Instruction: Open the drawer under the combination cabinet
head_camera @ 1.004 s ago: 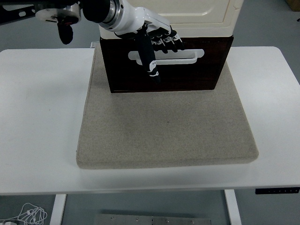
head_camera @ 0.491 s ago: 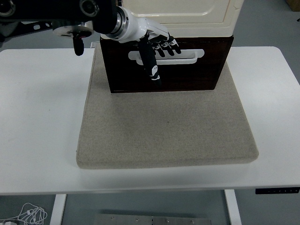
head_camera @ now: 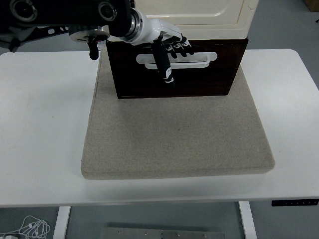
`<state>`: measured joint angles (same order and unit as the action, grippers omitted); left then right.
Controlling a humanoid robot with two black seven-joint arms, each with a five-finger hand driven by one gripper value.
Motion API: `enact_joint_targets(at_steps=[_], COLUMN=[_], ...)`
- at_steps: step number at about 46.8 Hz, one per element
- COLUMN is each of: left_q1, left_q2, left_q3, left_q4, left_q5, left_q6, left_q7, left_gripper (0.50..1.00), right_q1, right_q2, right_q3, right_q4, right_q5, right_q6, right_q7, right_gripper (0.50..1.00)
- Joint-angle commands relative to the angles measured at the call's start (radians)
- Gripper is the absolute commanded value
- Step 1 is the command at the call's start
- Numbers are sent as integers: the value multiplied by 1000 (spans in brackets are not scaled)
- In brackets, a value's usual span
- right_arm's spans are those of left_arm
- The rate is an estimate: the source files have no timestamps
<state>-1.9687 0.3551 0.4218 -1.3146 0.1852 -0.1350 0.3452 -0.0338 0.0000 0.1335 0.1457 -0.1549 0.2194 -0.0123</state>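
Note:
A cream cabinet (head_camera: pixel 199 15) stands on a dark brown drawer (head_camera: pixel 199 79) at the back of a grey mat (head_camera: pixel 174 134). The drawer front carries a white slotted handle (head_camera: pixel 197 60). My left hand (head_camera: pixel 172 52) reaches in from the upper left and rests at the handle's left half. Its black fingers (head_camera: pixel 178 49) are curled into the handle slot, and the thumb hangs down over the drawer front. The drawer front sits level with the cabinet's front. My right arm does not show.
The white table (head_camera: pixel 45 124) spreads to both sides of the mat. Bare mat lies between the drawer front and the table's near edge. A cable lies on the floor at the bottom left.
My left arm has pushed further in from the left, and the hand has shifted slightly right along the handle. The drawer has not moved.

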Motion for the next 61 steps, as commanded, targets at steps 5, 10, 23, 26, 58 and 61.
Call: enact_joint_targets(at_steps=[5,10,23,26,58,61], left_q1=[11,16,36,39,56,57], left_q2=[-8,-8,-11,-11,-44,-44], left_q3=[0,0,-1,-1,-1,-1], left_q4=[17,28,34,34,63,63], left_q5=[0,10,16,16,25,25], left_q6=[0,0,0,0,0,0], left_q7=[0,0,0,0,0,0], left_gripper=[1000,1000,1000,1000,1000,1000], right_q1=[0,0,0,0,0,0], right_q2=[0,0,0,0,0,0], right_q3=[0,0,0,0,0,0], right_q4=[0,0,0,0,0,0], right_q5=[0,0,0,0,0,0], right_q6=[0,0,0,0,0,0], right_q7=[0,0,0,0,0,0], right_gripper=[926,926,926,926,926,926])
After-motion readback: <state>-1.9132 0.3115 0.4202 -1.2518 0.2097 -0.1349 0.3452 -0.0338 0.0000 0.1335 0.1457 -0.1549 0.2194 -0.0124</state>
